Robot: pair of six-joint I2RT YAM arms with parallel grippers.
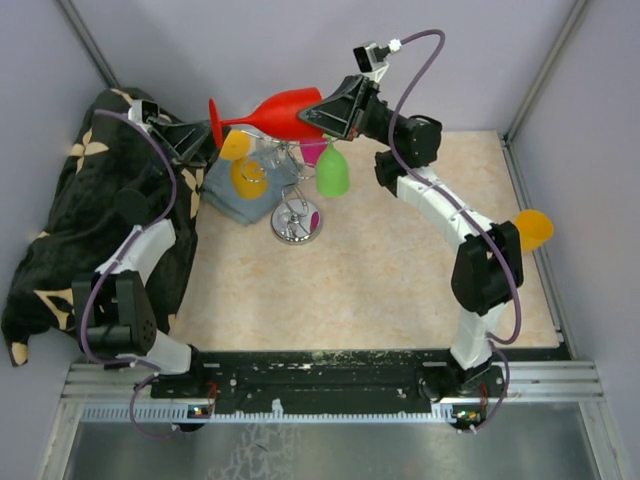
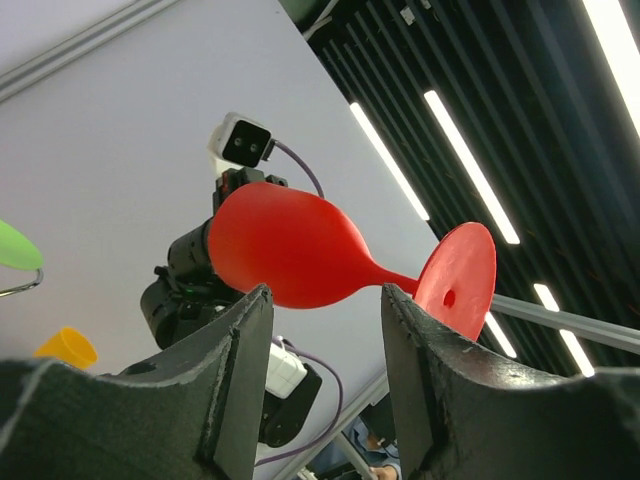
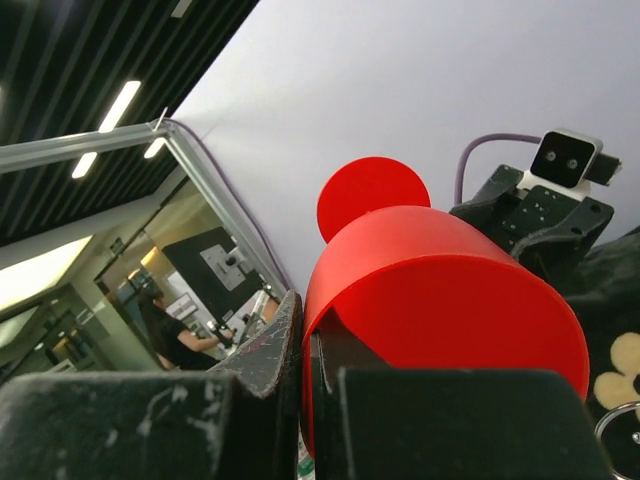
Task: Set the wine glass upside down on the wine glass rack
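Observation:
A red wine glass (image 1: 280, 112) hangs on its side above the silver wine glass rack (image 1: 296, 222), foot pointing left. My right gripper (image 1: 325, 115) is shut on the bowl's rim, one finger inside the bowl, as the right wrist view shows for that gripper (image 3: 308, 330) and glass (image 3: 440, 290). My left gripper (image 1: 205, 140) stands open by the glass's foot. In the left wrist view the left gripper (image 2: 325, 300) has its tips just under the bowl and stem of the glass (image 2: 290, 250), not touching it.
The rack carries a green glass (image 1: 333, 172), a yellow-orange glass (image 1: 240, 150) and a pink one (image 1: 312, 150). Its base sits beside a blue cloth (image 1: 240, 200). A black patterned blanket (image 1: 70, 230) lies at the left and an orange cup (image 1: 535, 228) at the right.

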